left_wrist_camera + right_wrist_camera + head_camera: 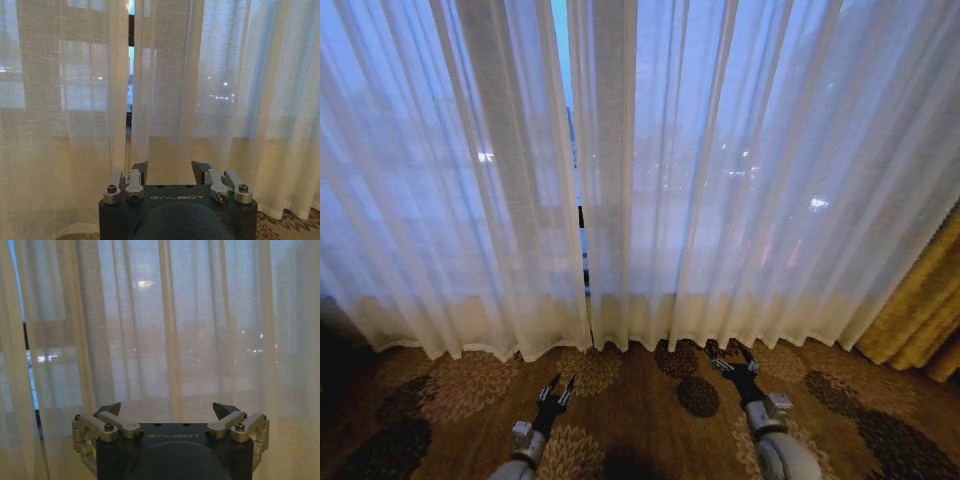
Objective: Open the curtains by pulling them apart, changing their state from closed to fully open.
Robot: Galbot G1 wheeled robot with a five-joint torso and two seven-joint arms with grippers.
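Head view first: two grippers sit low over the patterned carpet (pixel 650 400), both short of the fabric. The left gripper (pixel 558 388) has its fingers spread a little apart and holds nothing, its tips pointing at the hem just left of the centre gap. The right gripper (pixel 734 360) is spread wider, also empty, its tips close under the hem of the right panel; whether they brush it I cannot tell. Beyond them hang the curtains, two sheer panels: the left panel (pixel 440 190) and the right panel (pixel 740 180), nearly closed, with a thin slit between them showing the window (pixel 582 215). One golden-yellow drape (pixel 925 310) hangs at the far right, beside the right panel.
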